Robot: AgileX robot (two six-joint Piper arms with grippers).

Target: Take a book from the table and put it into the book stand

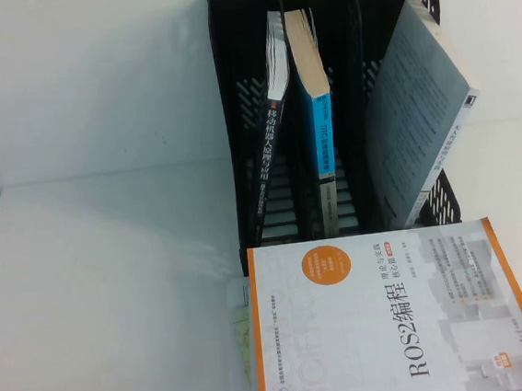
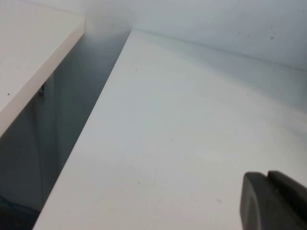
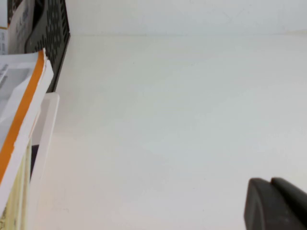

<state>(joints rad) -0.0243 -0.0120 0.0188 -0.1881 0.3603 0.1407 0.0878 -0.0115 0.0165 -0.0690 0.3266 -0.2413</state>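
Note:
A white book with an orange edge, titled ROS2 [image 1: 393, 321], lies on top of other things on the white table in front of the black book stand [image 1: 235, 115]. Its orange edge also shows in the right wrist view [image 3: 24, 110]. The stand holds a black-spined book [image 1: 270, 148] in its left slot, a blue book [image 1: 321, 125] in the middle slot and a grey book [image 1: 423, 97] leaning in the right slot. Neither arm shows in the high view. My left gripper [image 2: 268, 179] is shut and empty above bare table. My right gripper [image 3: 271, 184] is shut and empty, off to the ROS2 book's side.
A pale white and yellowish object [image 1: 243, 345] sticks out from under the ROS2 book's left side. In the left wrist view a dark gap [image 2: 72, 120] separates my table from another white surface [image 2: 29, 52]. The stand's wall shows in the right wrist view [image 3: 55, 28].

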